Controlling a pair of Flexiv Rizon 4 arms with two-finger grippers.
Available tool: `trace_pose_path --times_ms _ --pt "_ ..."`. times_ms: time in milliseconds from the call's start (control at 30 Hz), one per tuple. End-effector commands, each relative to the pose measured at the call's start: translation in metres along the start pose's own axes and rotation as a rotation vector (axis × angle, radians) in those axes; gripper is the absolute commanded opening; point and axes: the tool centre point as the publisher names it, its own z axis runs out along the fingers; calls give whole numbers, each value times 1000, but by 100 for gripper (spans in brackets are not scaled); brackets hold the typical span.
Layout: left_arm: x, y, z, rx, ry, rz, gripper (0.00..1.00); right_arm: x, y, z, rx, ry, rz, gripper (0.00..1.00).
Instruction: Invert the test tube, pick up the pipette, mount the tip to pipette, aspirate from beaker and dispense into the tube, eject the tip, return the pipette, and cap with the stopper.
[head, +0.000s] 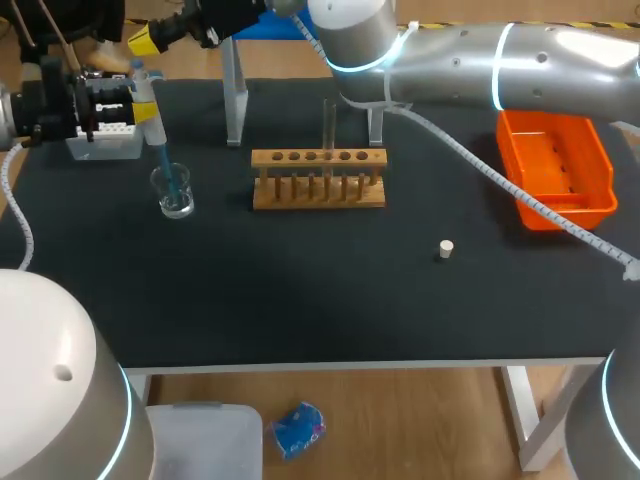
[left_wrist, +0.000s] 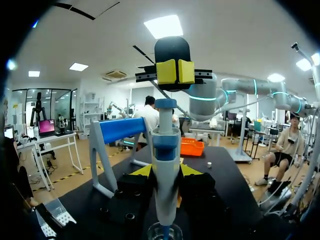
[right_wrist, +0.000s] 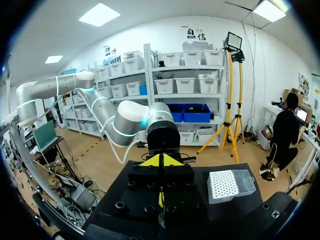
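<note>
The left gripper (left_wrist: 166, 171) clamps the blue-and-white plastic pipette (left_wrist: 165, 145) upright, with one yellow-tipped finger on each side of its barrel. The pipette's blue tip dips into the small clear glass beaker (head: 174, 192) below the gripper. Directly above the pipette's blue plunger button, the right gripper (left_wrist: 175, 71) points mostly sideways with its yellow tips pressed together and nothing between them. Whether it touches the button cannot be told.

Ahead of the left gripper on the black table (head: 300, 300), the wooden test tube rack (head: 318, 187) holds a clear glass test tube (head: 328, 125) upright. Farther ahead lie the small white stopper (head: 446, 249) and the orange plastic bin (head: 555, 165). The white pipette tip box (right_wrist: 227, 185) sits just beside the left gripper.
</note>
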Motion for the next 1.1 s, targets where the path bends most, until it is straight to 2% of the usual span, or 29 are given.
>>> trace_pose_path --times_ms 33,1100 --pt "-1 1 -1 3 4 2 0 -3 -1 4 3 4 2 0" --pt "-1 1 -1 3 4 2 0 -9 -22 10 36 25 40 0"
